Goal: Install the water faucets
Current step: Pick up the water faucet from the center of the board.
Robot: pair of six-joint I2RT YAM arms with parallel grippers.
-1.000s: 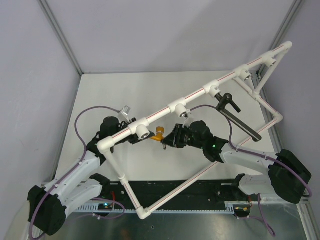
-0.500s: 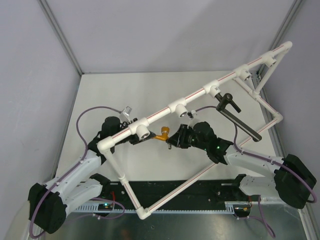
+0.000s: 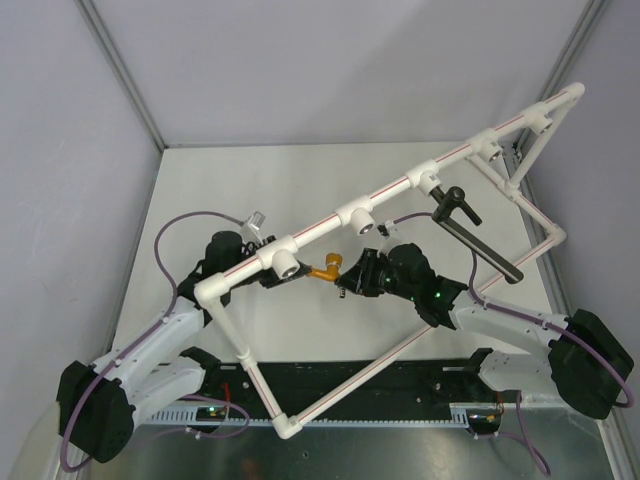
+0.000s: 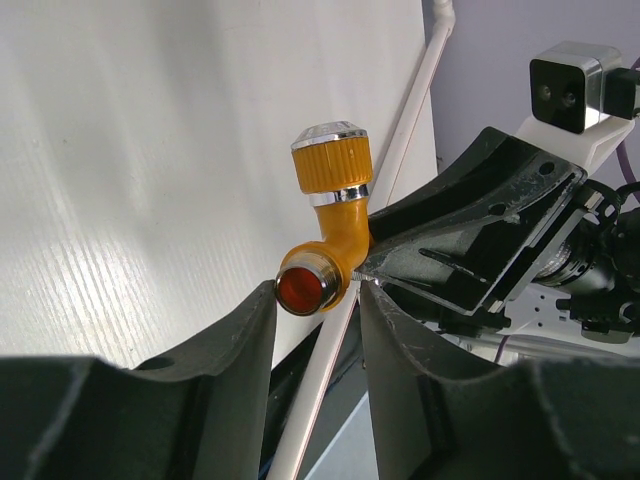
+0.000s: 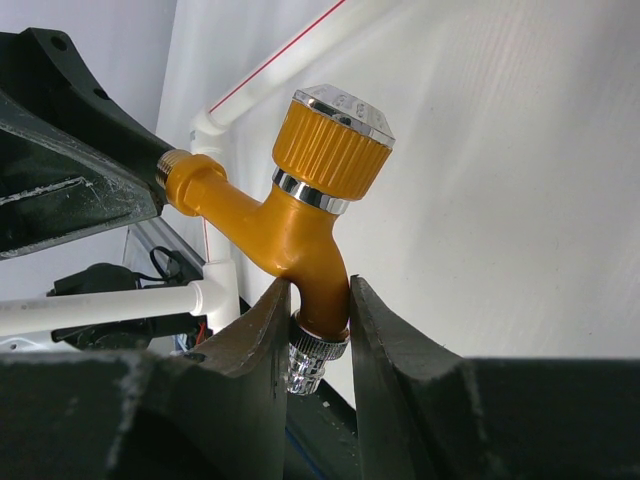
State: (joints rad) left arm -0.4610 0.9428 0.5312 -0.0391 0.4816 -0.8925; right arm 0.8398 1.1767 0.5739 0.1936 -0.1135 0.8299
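Wrists faced each other at the low end of the white pipe frame [image 3: 392, 196], whose top rail climbed slantwise above the table [image 3: 250, 180]. The left arm [image 3: 160, 340] rose from its base outside the frame's low corner, bent at the elbow, and tucked its wrist beneath the rail beside the lowest socket [image 3: 286, 263]. The right arm [image 3: 500, 320] lay stretched low and long from its base, crossing the frame's near bar, with its wrist aimed toward that same socket. The right gripper [image 5: 318, 290] was clamped on the orange tap [image 5: 300, 235], both fingers pressed against the spout and the silver nozzle [image 5: 308, 365] poking out below them. The tap hung clear of the table, just beside the lowest socket on the rail's near side. Its long axis ran from the nozzle up to the ribbed knob [image 5: 335, 140] with its shiny cap, in line with the right gripper's fingers. The threaded inlet [image 5: 175, 165] branched off sideways, pointing at the left gripper [image 4: 316, 300]. That gripper's jaws stood partly apart, with the inlet's red-lined mouth sitting between the fingertips; whether they pressed on it could not be told. The black tap [image 3: 480, 245] sat at a socket midway up the rail, its long arm slanting away from the rail toward the frame's near bar.
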